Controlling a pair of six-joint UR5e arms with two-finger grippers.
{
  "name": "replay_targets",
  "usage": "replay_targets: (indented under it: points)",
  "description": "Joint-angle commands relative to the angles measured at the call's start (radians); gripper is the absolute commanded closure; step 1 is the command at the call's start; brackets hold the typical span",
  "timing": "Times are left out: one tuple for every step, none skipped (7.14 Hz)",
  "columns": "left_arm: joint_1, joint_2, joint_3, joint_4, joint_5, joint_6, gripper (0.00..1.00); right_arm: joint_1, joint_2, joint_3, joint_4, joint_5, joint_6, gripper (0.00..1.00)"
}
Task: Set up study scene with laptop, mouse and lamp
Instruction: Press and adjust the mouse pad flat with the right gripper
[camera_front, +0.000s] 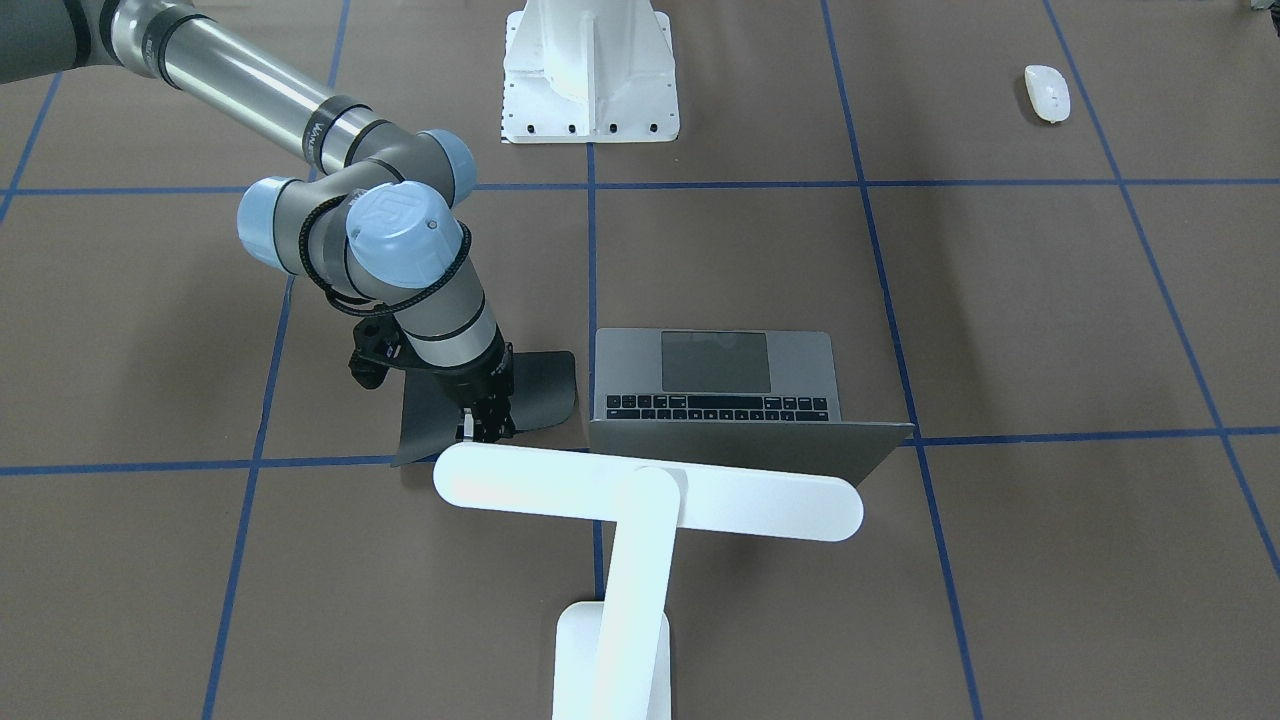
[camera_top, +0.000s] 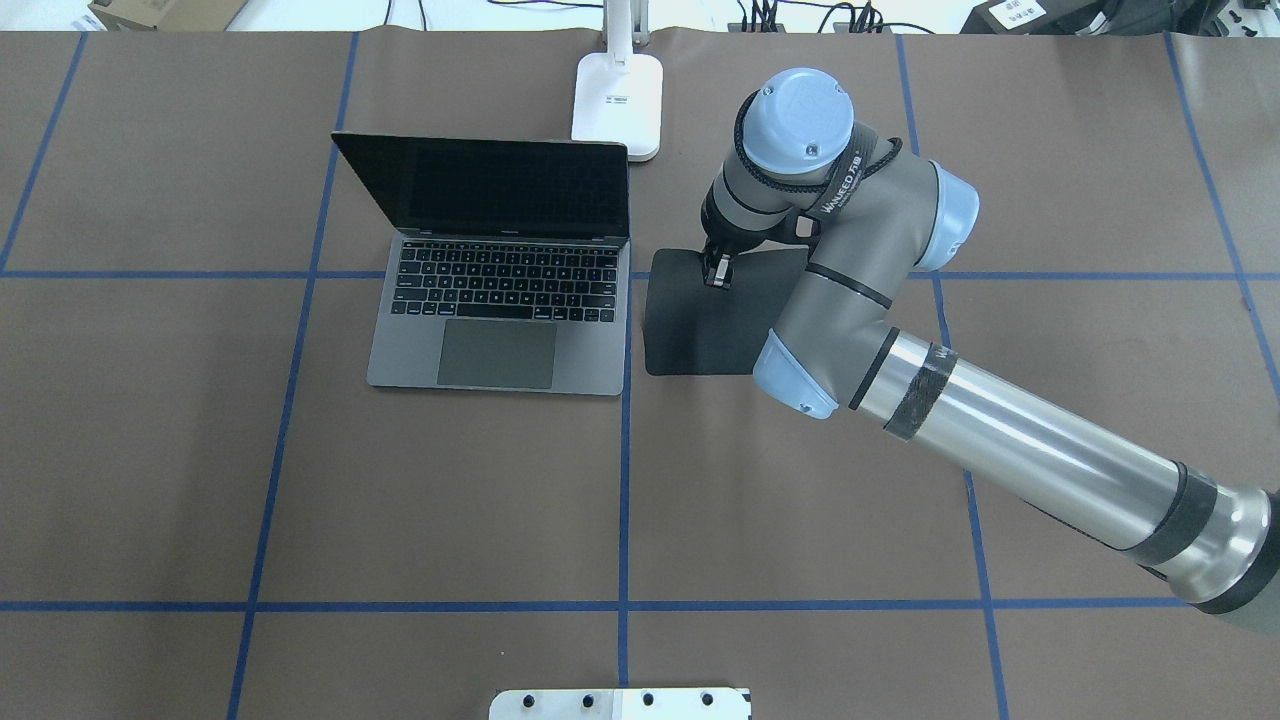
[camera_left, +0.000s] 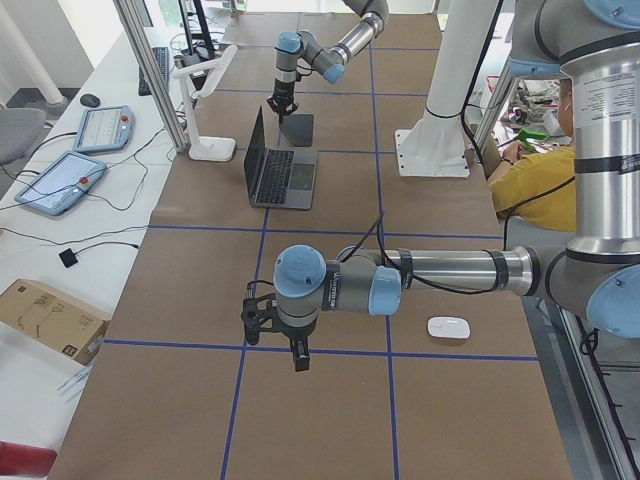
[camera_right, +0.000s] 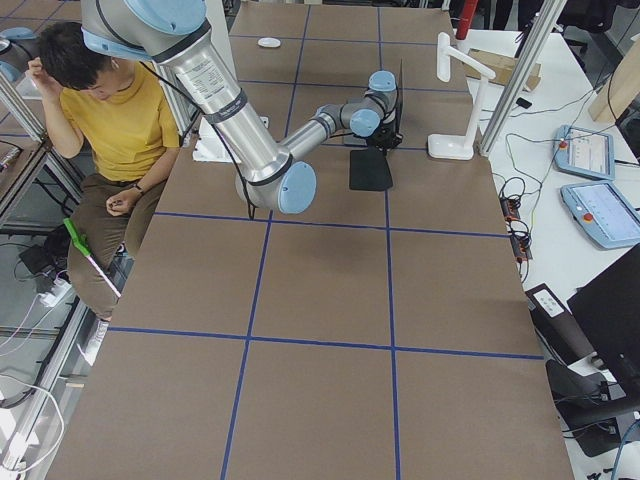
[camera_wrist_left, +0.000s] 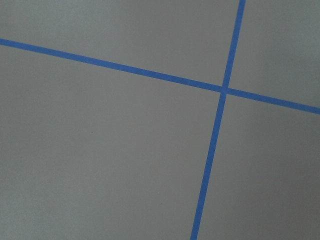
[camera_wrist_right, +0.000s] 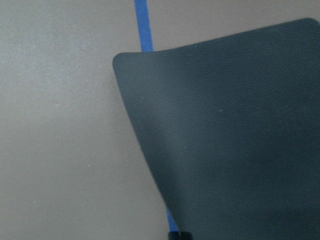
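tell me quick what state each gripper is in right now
left gripper: cannot be told, it shows only in the side view.
right gripper: shut on the black pad, at its edge.

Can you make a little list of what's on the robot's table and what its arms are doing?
laptop: open, screen dark
lamp: standing behind the laptop
black pad: beside the laptop, one edge lifted
mouse: far away on the robot's left
right tool: shut on the black pad's edge
left tool: over bare table near the mouse, state unclear
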Motion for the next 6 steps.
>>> replay_targets:
  points:
    - [0.000,0.000,0.001,0.000,0.000,0.000,0.00,-0.003,-0.009,-0.002,0.003,-0.011,0.011,1.00]
    - [0.000,0.000,0.001,0.000,0.000,0.000,0.00,-0.003,-0.011,0.000,0.005,-0.011,0.005,0.61]
    - [0.000,0.000,0.001,0.000,0.000,0.000,0.00,-0.003,-0.009,0.004,0.005,-0.011,-0.030,0.01]
    - [0.000,0.000,0.000,0.000,0.000,0.000,0.00,-0.001,-0.009,0.012,0.005,-0.011,-0.043,0.00]
    - [0.002,-0.006,-0.002,0.000,0.003,-0.003,0.00,-0.001,-0.006,0.036,0.004,-0.012,-0.097,0.00]
    - [0.002,-0.014,-0.002,0.002,0.006,-0.003,0.00,0.002,-0.015,0.073,0.002,-0.018,-0.163,0.00]
